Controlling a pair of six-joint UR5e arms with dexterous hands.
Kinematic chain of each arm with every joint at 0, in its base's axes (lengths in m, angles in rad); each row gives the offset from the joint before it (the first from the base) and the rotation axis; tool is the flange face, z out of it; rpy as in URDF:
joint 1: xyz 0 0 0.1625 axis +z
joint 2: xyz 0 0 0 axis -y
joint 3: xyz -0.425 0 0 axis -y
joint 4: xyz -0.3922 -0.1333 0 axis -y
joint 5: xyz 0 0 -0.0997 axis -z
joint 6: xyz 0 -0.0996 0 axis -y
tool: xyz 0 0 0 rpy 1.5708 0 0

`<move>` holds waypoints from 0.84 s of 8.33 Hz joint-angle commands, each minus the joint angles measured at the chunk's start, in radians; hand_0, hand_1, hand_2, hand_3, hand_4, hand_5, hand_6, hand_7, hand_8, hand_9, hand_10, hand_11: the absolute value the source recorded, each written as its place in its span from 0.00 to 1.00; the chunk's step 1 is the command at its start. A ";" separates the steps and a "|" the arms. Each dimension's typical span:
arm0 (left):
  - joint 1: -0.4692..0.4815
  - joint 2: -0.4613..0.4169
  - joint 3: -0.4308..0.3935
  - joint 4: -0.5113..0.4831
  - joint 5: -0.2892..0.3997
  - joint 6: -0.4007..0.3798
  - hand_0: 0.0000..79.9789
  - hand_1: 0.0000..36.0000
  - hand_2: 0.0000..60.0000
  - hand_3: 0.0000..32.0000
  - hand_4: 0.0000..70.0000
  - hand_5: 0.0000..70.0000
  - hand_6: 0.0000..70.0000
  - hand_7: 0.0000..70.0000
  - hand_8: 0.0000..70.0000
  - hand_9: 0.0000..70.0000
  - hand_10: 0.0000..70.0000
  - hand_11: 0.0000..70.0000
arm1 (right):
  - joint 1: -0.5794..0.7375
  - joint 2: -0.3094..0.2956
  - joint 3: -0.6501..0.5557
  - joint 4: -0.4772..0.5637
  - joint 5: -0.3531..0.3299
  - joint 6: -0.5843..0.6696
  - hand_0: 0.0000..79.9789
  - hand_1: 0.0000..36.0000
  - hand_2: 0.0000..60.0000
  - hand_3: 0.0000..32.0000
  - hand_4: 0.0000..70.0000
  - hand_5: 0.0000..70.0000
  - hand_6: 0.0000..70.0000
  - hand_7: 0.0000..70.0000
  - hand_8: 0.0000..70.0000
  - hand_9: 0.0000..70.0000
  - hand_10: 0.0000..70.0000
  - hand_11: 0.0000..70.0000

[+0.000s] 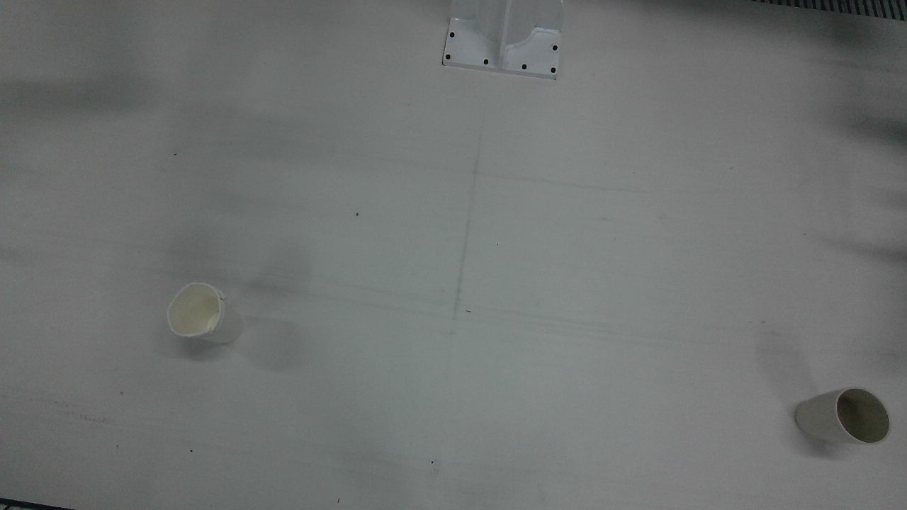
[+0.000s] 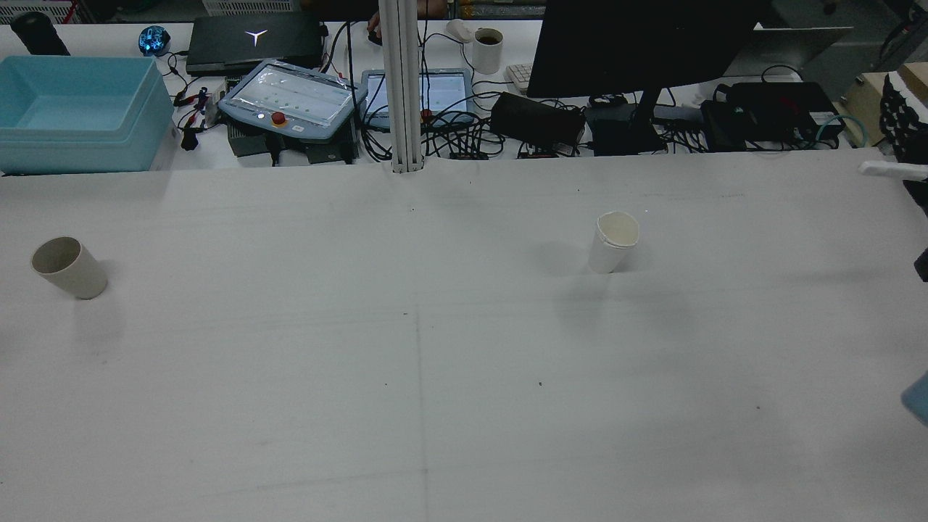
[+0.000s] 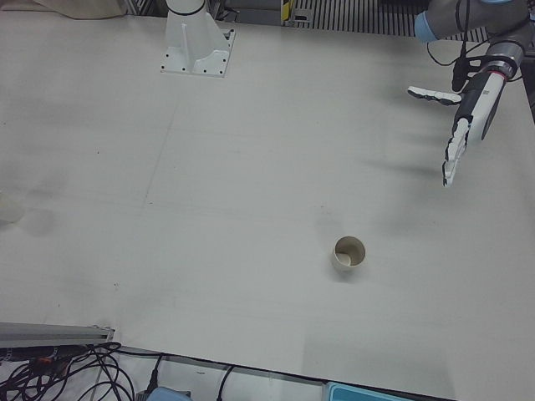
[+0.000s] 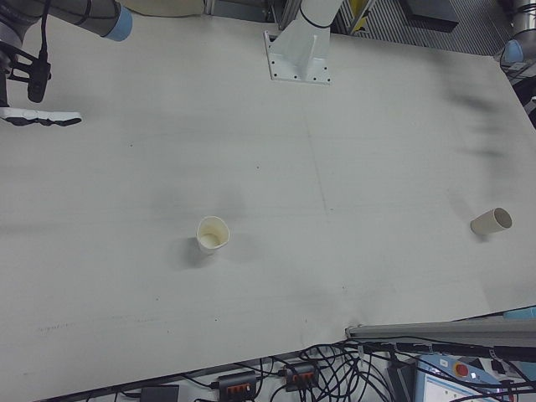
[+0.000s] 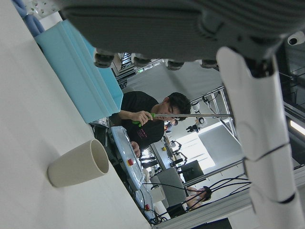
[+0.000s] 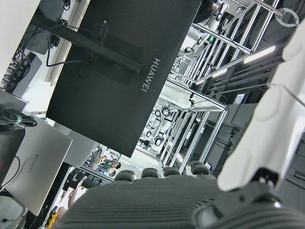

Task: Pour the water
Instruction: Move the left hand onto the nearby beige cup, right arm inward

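A white paper cup [image 1: 202, 313] [image 2: 612, 241] [image 4: 213, 234] with a dented rim stands upright on the half of the table before my right arm. A beige cup [image 1: 847, 416] [image 2: 67, 267] [image 3: 349, 254] [image 4: 491, 221] stands upright near the table's edge on my left arm's side. It also shows in the left hand view as a beige cup [image 5: 78, 163]. My left hand [image 3: 468, 117] hovers open, fingers stretched out, well above and behind the beige cup. My right hand [image 4: 38, 117] [image 2: 892, 170] is open at the table's far side, away from the white cup. Neither hand holds anything.
An arm pedestal [image 1: 503, 42] is bolted at the table's back middle. Beyond the operators' edge stand a blue bin [image 2: 80, 109], a teach pendant [image 2: 290, 98], a pole [image 2: 401, 87], a black monitor [image 2: 638, 43] and cables. A person [image 5: 147, 119] works behind the bench.
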 commanded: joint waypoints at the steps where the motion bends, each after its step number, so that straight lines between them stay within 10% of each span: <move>1: 0.003 -0.185 0.138 -0.021 -0.051 0.120 0.64 0.51 0.00 0.21 0.00 0.00 0.00 0.00 0.00 0.00 0.01 0.04 | -0.031 0.091 -0.076 0.072 -0.008 0.002 0.58 0.33 0.00 0.00 0.00 0.01 0.00 0.00 0.00 0.00 0.00 0.00; 3: 0.037 -0.250 0.268 -0.056 -0.050 0.119 0.64 0.51 0.00 0.30 0.00 0.00 0.00 0.00 0.00 0.00 0.01 0.05 | -0.078 0.096 -0.030 0.071 -0.028 -0.005 0.58 0.33 0.00 0.00 0.00 0.04 0.00 0.00 0.00 0.00 0.00 0.00; 7: 0.203 -0.459 0.480 -0.079 -0.129 0.113 0.61 0.44 0.00 0.11 0.00 0.04 0.01 0.02 0.00 0.00 0.02 0.06 | -0.127 0.157 -0.025 0.066 -0.026 -0.014 0.59 0.34 0.01 0.00 0.03 0.08 0.01 0.00 0.00 0.00 0.00 0.00</move>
